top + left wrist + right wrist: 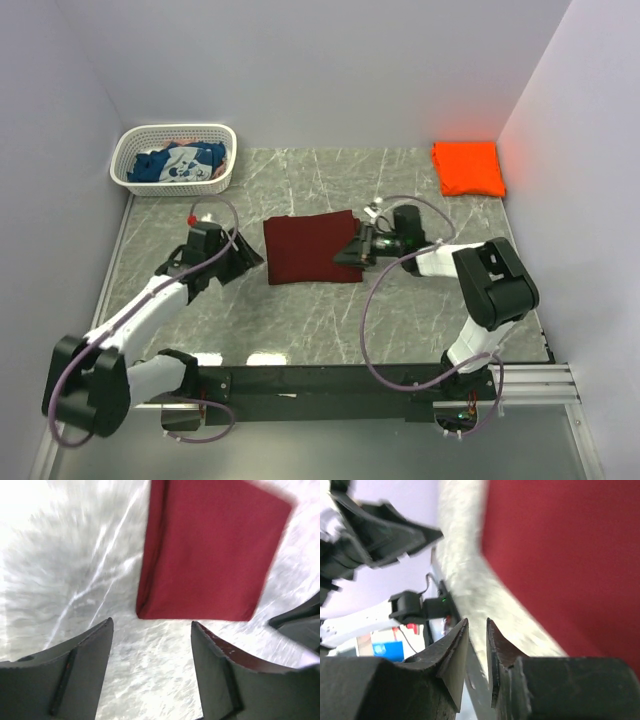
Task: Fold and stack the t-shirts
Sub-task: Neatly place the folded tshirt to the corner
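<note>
A grey marble-patterned bench (300, 320) sits between pale lilac walls (320, 70). The folded dark maroon t-shirt (312, 249) lies flat mid-bench and the folded bright orange t-shirt (469, 168) in the far right corner. The blue t-shirt (180, 163), its white print too small to read, is crumpled in the white plastic lattice basket (172, 186) at far left. The left pincer (152, 625) gapes wide and empty just left of the maroon shirt. The right pincer (477, 621), at that shirt's right edge, shows a slim gap with no cloth in it.
</note>
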